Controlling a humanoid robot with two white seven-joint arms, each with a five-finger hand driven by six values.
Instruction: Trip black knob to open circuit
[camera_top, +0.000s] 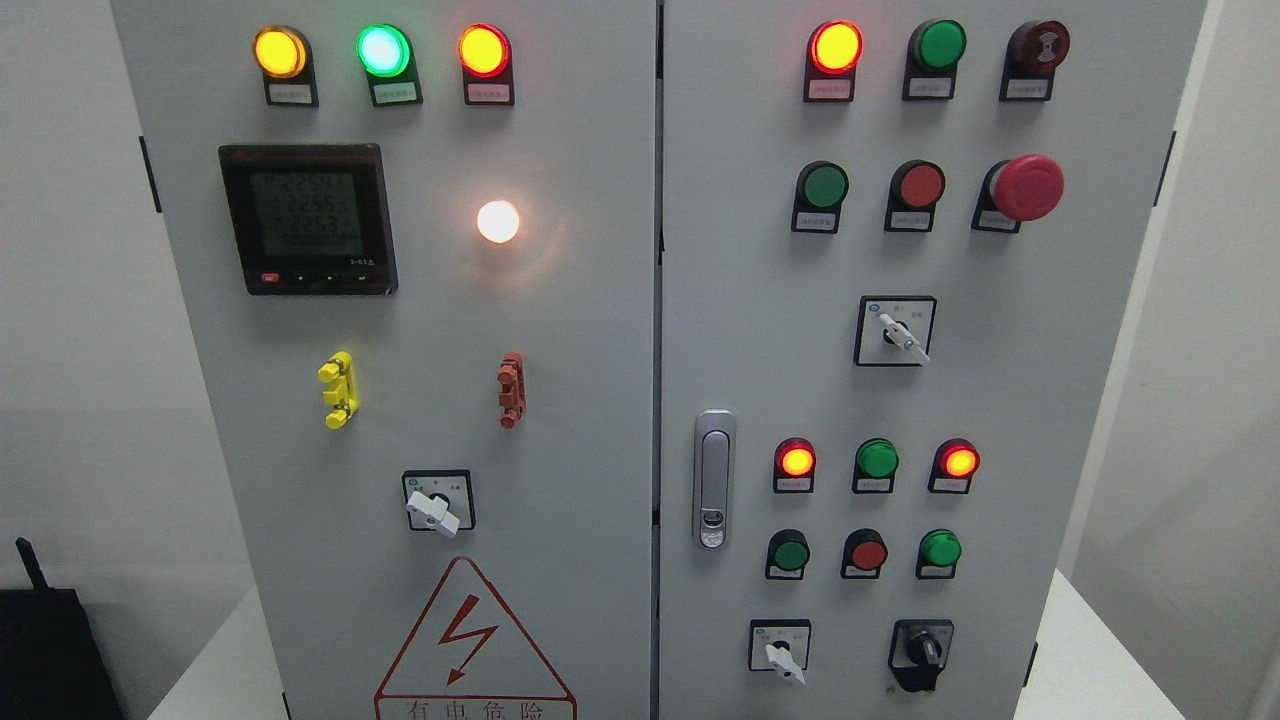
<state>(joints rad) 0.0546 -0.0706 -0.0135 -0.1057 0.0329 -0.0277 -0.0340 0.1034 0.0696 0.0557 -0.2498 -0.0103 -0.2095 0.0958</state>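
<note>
Neither hand shows, so their state cannot be told. The black knob (921, 652) sits untouched at the lower right of the cabinet's right door, below and right of the door handle (714, 480) (reach not begun). Next move likely calls for a hand to rise and twist it.

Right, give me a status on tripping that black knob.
Done: nothing that shows. The black knob sits at the lower right of the right-hand door, untouched as far as the head view shows, and lamps such as the red lamp at the top of that door are lit. In hand: nothing; no robot hand is in view. Left: reaching the knob, gripping it and turning it.
</note>
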